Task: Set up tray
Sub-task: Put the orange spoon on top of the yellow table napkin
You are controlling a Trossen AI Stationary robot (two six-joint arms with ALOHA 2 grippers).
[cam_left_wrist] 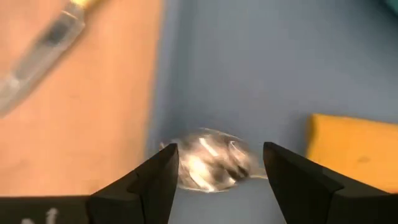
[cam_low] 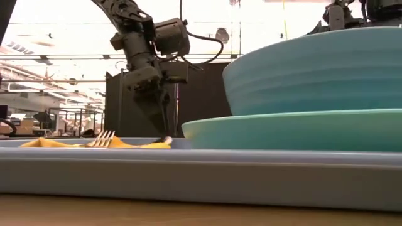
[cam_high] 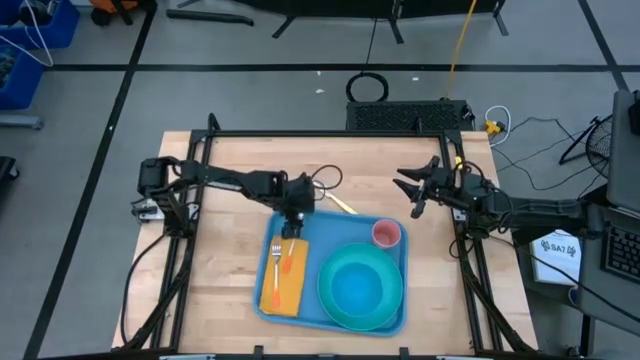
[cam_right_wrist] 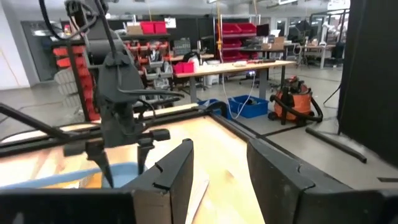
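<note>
Blue plastic, the tray [cam_high: 395,232] lies on the wooden desk [cam_high: 215,290] toward the middle of its near side, and it is already well stocked; a turquoise plate [cam_high: 395,312] with a turquoise bowl [cam_high: 352,285] on it fills the tray's right half, a pink cup [cam_high: 386,235] stands upright in its far right corner, and a yellow-orange napkin [cam_high: 282,290] lies along its left side with a fork [cam_high: 275,262] on top; the left gripper [cam_high: 292,228] hangs low over the tray's far left part, just beyond the napkin's far end, its jaws standing wide apart; between them, in the left wrist view, a spoon [cam_left_wrist: 208,167] rests on the tray floor with its bowl just beside the napkin's corner, and the jaws do not seem to touch it, so I judge the spoon as just set down; a knife [cam_high: 342,204] with a yellow handle lies on the bare desk just outside the tray's far rim, and it looks to be the one piece left to bring in; the right gripper [cam_high: 412,185] waits above the desk's far right, well apart from the tray, its jaws partly open and holding nothing; by my reckoning the setting is nearly complete, with the knife the remaining job, though what the full layout demands I cannot tell
</note>
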